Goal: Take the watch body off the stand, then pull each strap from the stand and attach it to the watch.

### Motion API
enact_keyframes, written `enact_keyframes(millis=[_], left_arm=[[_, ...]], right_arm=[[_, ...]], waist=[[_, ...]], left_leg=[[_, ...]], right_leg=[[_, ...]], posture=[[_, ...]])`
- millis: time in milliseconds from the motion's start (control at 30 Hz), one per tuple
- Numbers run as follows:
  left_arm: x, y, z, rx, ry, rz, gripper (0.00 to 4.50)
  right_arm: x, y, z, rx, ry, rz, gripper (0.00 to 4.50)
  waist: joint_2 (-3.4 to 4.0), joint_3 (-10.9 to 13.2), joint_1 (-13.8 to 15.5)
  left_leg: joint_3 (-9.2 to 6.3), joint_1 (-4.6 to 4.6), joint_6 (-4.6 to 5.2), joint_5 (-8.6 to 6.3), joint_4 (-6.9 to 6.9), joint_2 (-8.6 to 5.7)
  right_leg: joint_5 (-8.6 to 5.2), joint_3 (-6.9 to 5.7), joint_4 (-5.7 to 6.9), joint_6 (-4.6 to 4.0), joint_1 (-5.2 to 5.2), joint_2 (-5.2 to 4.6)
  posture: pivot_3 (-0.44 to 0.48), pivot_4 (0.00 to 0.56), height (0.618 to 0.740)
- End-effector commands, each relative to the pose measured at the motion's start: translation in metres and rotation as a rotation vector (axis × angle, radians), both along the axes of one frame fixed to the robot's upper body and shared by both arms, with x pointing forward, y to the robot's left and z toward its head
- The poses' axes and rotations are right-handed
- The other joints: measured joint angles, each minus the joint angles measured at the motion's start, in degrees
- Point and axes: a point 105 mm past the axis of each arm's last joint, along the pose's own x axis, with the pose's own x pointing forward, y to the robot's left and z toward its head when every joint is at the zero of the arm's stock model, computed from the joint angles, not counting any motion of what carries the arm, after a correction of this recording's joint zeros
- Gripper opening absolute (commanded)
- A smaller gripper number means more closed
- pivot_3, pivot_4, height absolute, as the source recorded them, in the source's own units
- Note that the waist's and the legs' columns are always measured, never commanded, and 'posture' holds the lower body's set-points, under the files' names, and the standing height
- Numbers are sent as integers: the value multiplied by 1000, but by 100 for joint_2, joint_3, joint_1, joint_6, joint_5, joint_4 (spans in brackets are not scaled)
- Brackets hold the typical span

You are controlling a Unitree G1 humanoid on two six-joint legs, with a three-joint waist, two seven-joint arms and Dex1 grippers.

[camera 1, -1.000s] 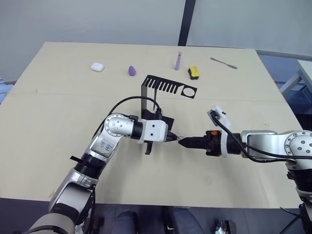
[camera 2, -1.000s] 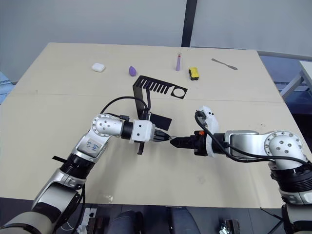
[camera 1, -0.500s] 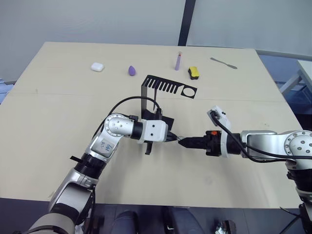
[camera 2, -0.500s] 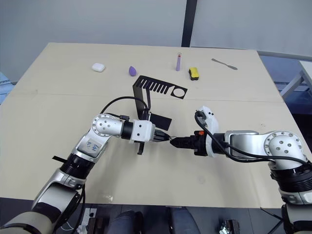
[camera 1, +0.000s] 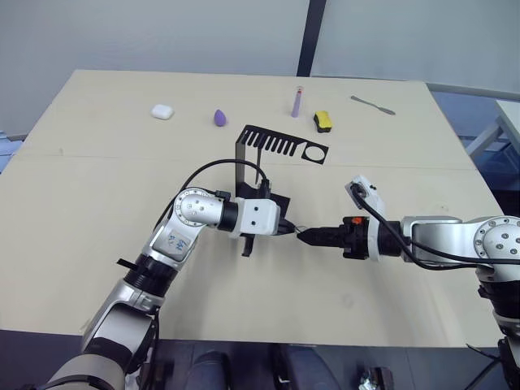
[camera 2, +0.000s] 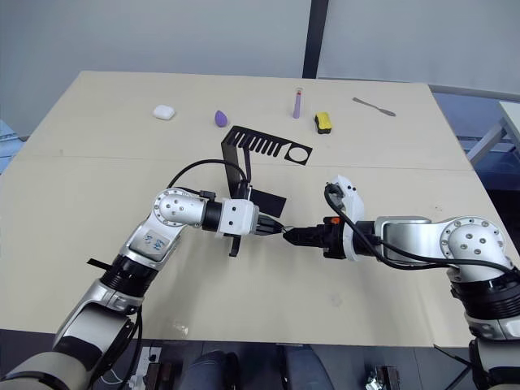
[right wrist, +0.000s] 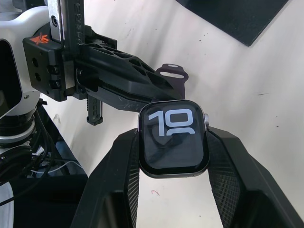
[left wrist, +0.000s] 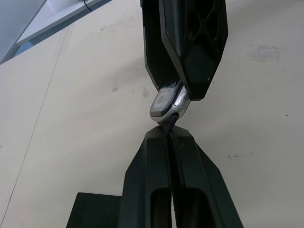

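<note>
Above the table's middle my two grippers meet tip to tip. My right gripper point(camera 1: 306, 236) is shut on the watch body point(right wrist: 173, 140), whose dark screen shows pale digits between the two fingers point(right wrist: 118, 183). My left gripper point(camera 1: 283, 230) is shut on a thin black strap point(right wrist: 172, 73), and the strap's end point(left wrist: 171, 124) touches the edge of the watch body point(left wrist: 167, 101). The black stand point(camera 1: 272, 145) stands just behind the left gripper, a strap hanging from its comb-slotted arm and its ring hole bare.
Along the table's far side lie a white earbud case point(camera 1: 162, 111), a purple teardrop piece point(camera 1: 220, 118), a purple tube point(camera 1: 296, 101), a yellow-and-black block point(camera 1: 322, 121) and a metal spatula point(camera 1: 372, 105). The stand's flat base point(camera 1: 266, 201) lies close behind my left wrist.
</note>
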Motion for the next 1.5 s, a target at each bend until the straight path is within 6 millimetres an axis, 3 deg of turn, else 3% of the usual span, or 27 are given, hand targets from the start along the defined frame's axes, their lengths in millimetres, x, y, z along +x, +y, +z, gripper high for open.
enact_keyframes(millis=[33, 433, 567, 767, 900, 1033, 1367, 1500], left_arm=[[-8, -19, 17, -44, -60, -66, 0], [-8, -18, 18, -46, -47, -66, 0], [-10, -2, 21, -49, 29, -52, 1452], [-29, 53, 18, 26, 288, -39, 4453], [-56, 65, 39, -11, 444, -132, 4453], [-58, 62, 51, -56, 449, -117, 4453], [-60, 66, 39, -21, 379, -80, 4453], [-56, 78, 26, 17, 370, -27, 4453]], right_arm=[[-14, 20, 12, 51, -31, 116, 1503], [-11, 15, 10, 23, -43, 99, 1503], [-7, 8, 15, 10, -97, 70, 1503], [-17, -4, 25, -136, -334, 166, 1503], [-33, -5, 25, -292, -656, 372, 1503], [-50, -7, 16, -364, -871, 597, 1503], [-51, -8, 6, -347, -950, 660, 1503], [-44, 2, -1, -327, -957, 670, 1503]], waist=[[0, 0, 0], [0, 0, 0], [0, 0, 1], [9, 5, -37], [10, 6, 20], [10, 6, 69], [7, 8, 9], [7, 8, 12]], left_leg=[[0, 0, 0, 0, 0, 0], [0, 0, 0, 0, 0, 0], [0, -1, 0, 0, 0, 0], [-1, -1, -8, 4, -12, 3], [-9, -15, -4, 2, -9, 2], [-22, -18, 6, -11, 6, -4], [-18, 7, -1, -8, 35, -3], [-18, 3, 0, -9, 36, -3]], right_leg=[[0, 0, 0, 0, 0, 0], [0, 0, 0, 0, 0, 0], [0, 0, 0, 0, 0, 0], [-2, -1, 4, -3, -11, 2], [-6, -11, -3, -6, -16, 2], [-9, -16, -21, 8, 2, -1], [-8, -9, 23, 5, 13, 1], [-8, -9, 20, 4, 11, 0]], posture=[[0, 150, 740], [0, 150, 740], [0, 150, 740], [0, 150, 740], [0, 150, 740], [0, 150, 740], [0, 150, 740], [0, 150, 740]])
